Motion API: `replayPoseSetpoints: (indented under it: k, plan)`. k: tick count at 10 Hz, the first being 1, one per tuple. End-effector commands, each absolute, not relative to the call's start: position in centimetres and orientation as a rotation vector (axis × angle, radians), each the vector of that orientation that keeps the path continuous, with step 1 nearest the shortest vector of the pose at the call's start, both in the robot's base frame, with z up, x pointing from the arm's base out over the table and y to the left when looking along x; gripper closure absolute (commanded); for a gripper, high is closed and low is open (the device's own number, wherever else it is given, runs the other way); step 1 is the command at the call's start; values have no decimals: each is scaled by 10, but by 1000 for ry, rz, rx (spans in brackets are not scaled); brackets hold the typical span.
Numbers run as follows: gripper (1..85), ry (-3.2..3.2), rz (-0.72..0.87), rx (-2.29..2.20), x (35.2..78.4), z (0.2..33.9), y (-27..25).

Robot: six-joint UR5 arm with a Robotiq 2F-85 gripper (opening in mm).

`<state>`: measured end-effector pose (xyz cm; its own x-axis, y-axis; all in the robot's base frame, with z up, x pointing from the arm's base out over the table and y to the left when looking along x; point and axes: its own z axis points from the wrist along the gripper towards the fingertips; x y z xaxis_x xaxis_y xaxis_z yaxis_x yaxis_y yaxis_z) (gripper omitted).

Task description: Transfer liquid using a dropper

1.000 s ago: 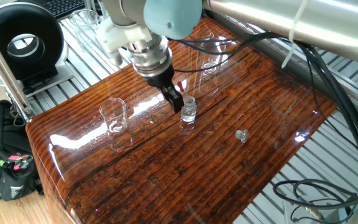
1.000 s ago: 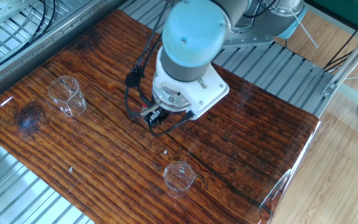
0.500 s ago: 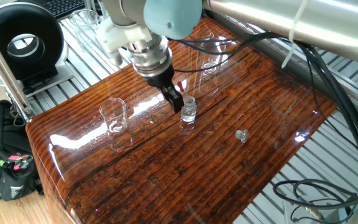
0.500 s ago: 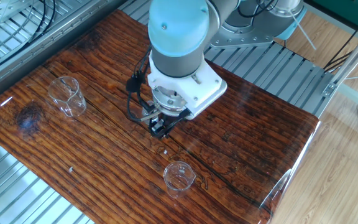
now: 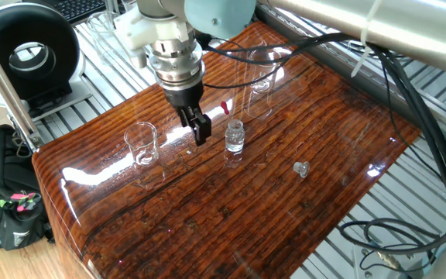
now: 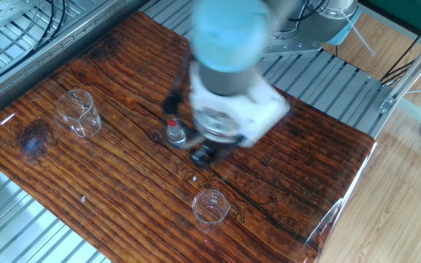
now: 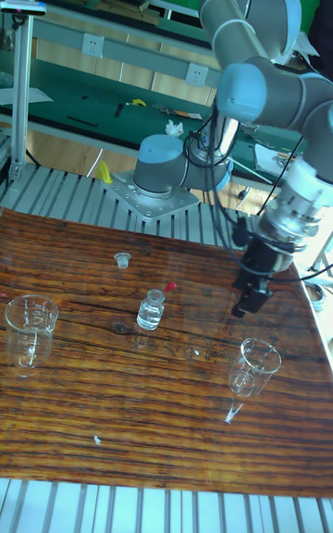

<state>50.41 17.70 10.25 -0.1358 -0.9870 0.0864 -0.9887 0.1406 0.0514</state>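
Note:
The dropper, a thin clear tube with a red bulb, leans in a small clear vial mid-table. The bulb and vial also show in the tall view, and the vial in the other fixed view. My gripper hangs just left of the vial, apart from it, fingers slightly open and empty. It is blurred in the other fixed view and sits above the right beaker in the tall view. The liquid is too clear to make out.
One empty glass beaker stands left of my gripper, another behind the vial. A small clear cap lies to the right. A black bag and a round fan sit off the table's left edge.
My gripper has pulled away from the vial toward the nearer beaker, leaving the dropper standing in the vial. In the other fixed view the arm has swung right and uncovered the vial.

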Motion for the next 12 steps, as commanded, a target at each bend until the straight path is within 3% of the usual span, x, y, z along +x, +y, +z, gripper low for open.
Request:
replayPoseSetpoints:
  k: [1,5,7,12]
  plan:
    - [230,-2284,200,1954,483,89,192]
    - [267,-2059,389,1931,483,96,128]
    - [350,-1974,389,2004,494,88,123]
    - [353,-1692,515,1991,496,109,69]
